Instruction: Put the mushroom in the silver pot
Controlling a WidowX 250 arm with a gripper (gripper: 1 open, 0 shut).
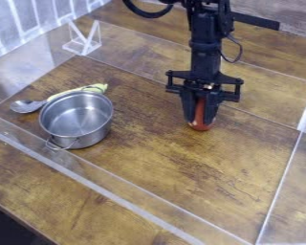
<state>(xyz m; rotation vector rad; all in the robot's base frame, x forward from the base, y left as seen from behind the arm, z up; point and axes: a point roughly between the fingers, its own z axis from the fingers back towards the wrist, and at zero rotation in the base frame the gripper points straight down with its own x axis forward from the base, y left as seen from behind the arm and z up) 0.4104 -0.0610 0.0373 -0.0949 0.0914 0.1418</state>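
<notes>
The mushroom [201,120], reddish-brown and glossy, rests on the wooden table right of centre. My black gripper [202,113] points straight down over it and is shut on the mushroom, a finger pressed against each side; only the lower part of the cap shows between them. The silver pot [76,117] stands at the left, round and shiny, with nothing visible inside. It sits well to the left of the gripper.
A silver spoon [26,105] lies left of the pot, with a yellow-green item [95,88] at the pot's far rim. Low clear acrylic walls [142,206] fence the work area. A clear stand [81,38] sits at the back left.
</notes>
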